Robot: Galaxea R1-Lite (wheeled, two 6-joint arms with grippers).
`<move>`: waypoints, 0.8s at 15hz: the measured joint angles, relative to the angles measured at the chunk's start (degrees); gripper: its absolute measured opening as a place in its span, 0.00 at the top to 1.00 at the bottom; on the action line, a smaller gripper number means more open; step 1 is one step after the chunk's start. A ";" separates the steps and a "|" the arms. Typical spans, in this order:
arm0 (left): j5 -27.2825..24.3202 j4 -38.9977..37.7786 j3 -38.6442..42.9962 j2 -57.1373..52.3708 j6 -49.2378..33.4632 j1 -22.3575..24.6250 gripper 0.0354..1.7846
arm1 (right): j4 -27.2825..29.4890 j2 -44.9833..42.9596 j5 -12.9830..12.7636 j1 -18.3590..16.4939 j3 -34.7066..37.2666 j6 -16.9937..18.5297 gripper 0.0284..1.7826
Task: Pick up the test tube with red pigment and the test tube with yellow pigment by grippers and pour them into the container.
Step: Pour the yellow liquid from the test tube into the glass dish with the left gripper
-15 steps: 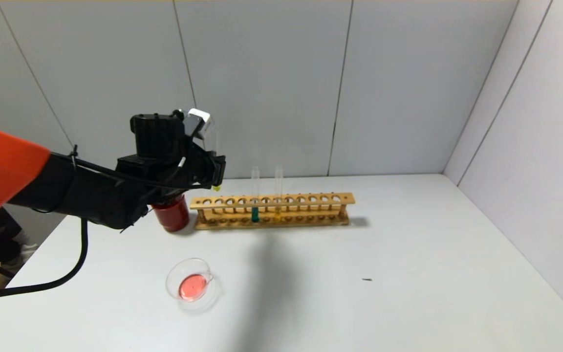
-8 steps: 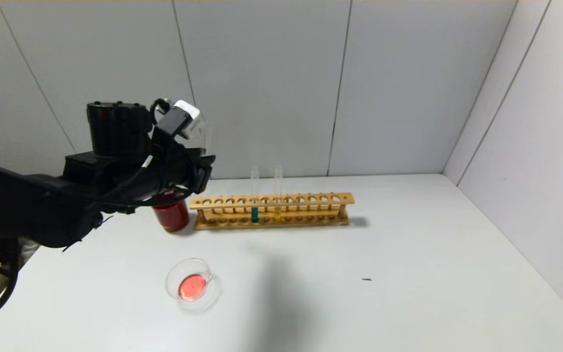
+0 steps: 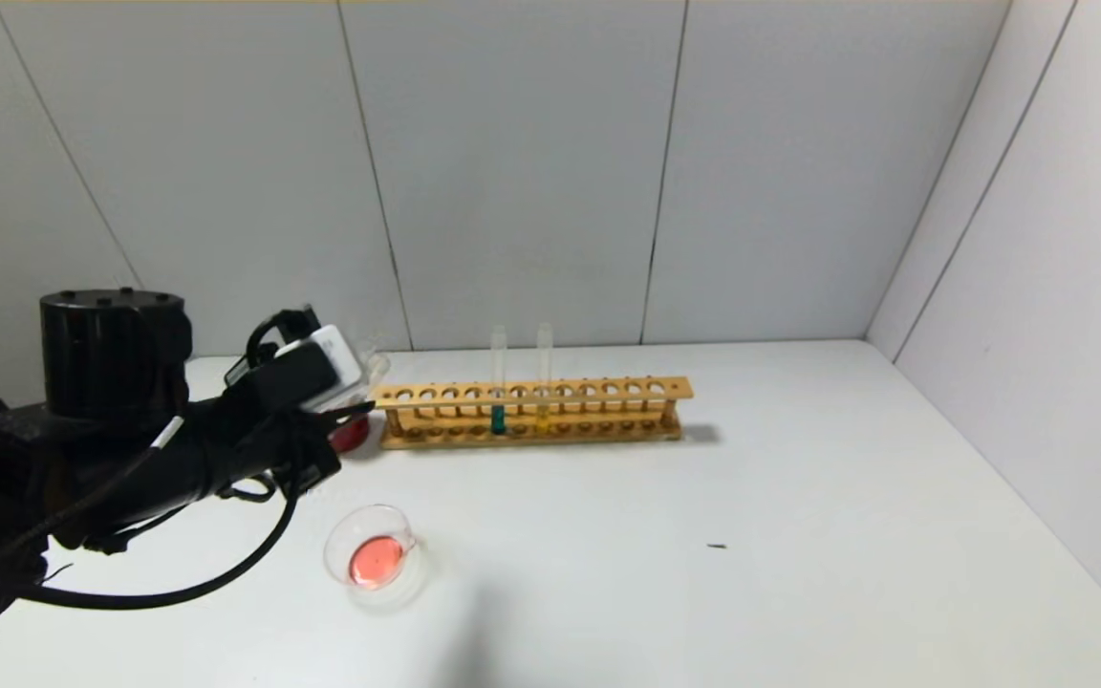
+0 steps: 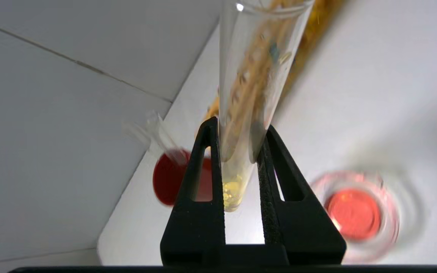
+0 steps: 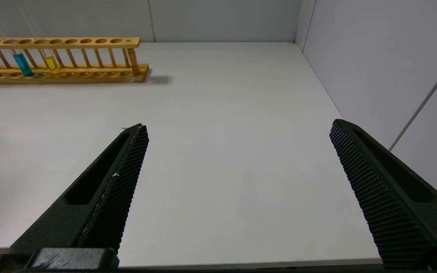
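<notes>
- Left claw (image 4: 241, 151) is clenched on the test tube with yellow pigment (image 4: 249, 94), the two black fingers pinching it low on the glass, just above the little pool of yellow at its rounded end.
- Seen from the head, this claw (image 3: 345, 401) hangs over the left side of the surface, near the back edge, with the tube's mouth pointing toward the wooden rack (image 3: 531, 411).
- Right claw (image 5: 237, 182) is released, its jaws wide apart, parked above the front right part of the surface (image 5: 222, 132) with nothing between them.
- Handling, as a judgement: the tube is thin glass, light, stiff and smooth, so it can slip or crack. A firm but gentle pinch on the lower or middle part of the wall suits it, and a slow tilt should keep the small amount of liquid from running out early.
- A glass dish (image 3: 377, 554) sits near the front left of the surface, holding red liquid already; the yellow is not yet poured.
- A dark red cup (image 3: 352, 435) stands at the rack's left end, partly hidden behind the left claw; a clear tube seems to lean in it in the left wrist view, though that is blurred.
- In the rack remain a tube with teal liquid (image 3: 499, 382) and another tube with yellow liquid (image 3: 544, 377), side by side, upright.
- The surface is white, flat and matt, with one tiny dark speck (image 3: 719, 547) right of centre.
- Pale grey panelled walls close the back and the right side.
</notes>
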 joint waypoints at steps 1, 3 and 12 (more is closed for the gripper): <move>-1.24 0.00 2.04 -0.72 3.61 1.78 0.84 | -0.02 0.00 0.00 0.02 0.00 0.00 0.02; -5.95 -0.02 4.27 -1.57 10.58 5.29 0.84 | -0.02 0.00 0.00 0.00 0.00 0.00 0.02; -13.48 3.23 5.49 1.94 40.30 14.06 0.84 | -0.02 0.00 0.00 0.02 0.00 0.00 0.02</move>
